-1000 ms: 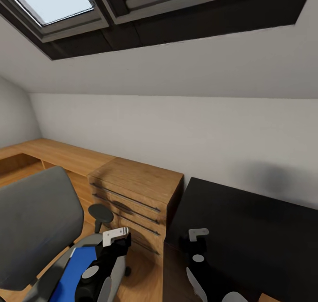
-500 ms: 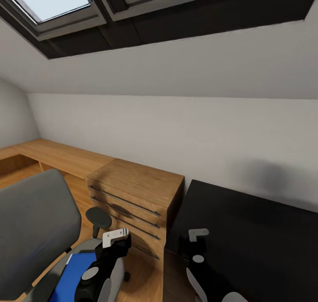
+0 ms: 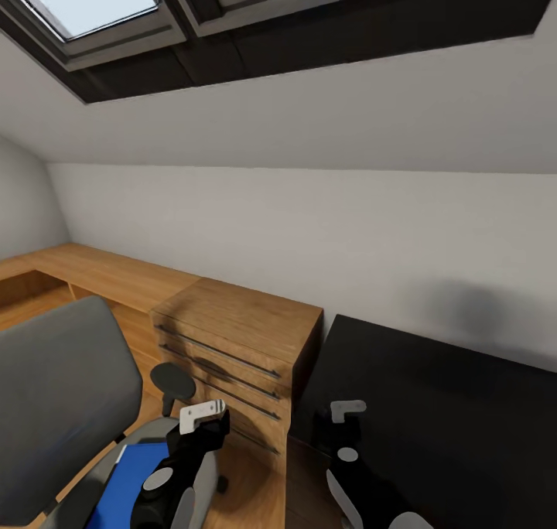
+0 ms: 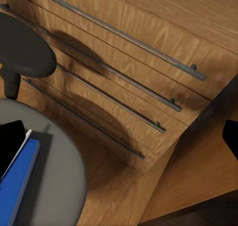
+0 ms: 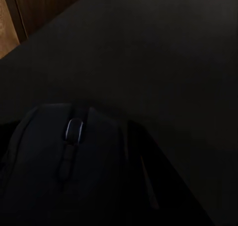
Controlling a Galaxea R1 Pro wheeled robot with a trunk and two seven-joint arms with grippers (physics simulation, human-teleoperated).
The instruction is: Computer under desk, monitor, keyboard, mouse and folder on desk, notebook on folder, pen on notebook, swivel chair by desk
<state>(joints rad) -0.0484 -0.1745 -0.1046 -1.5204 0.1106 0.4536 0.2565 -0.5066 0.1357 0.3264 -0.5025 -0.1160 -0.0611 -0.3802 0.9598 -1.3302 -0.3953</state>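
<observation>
1. First, fix where things stand. The mouse [image 5: 69,151] sits very close under the right wrist camera, scroll wheel up, over the black worktop [image 3: 433,390] that butts against the wooden dresser [image 3: 240,320].
2. Honestly, I cannot tell whether the right gripper [image 3: 344,421] is clamped on the mouse. The right wrist view is too dark to pick out its fingers. Judging by how near the mouse is, it is probably being carried or has just been set down.
3. Next, the keyboard is not in sight. The head should probably look along the worktop, away from the dresser, before a spot for the mouse is chosen.
4. Then lower the mouse flat, belly down, until it rests fully on the worktop before letting go. Keep it well away from the edge nearest the dresser, where it could slide off.
5. Meanwhile, the left gripper [image 3: 203,421] is spread wide with nothing in it. It hangs over the swivel chair [image 3: 62,390] on the dresser's other side, just above the blue folder [image 3: 128,482] lying on the seat.
6. Finally, leave room beside the mouse for that folder.
</observation>
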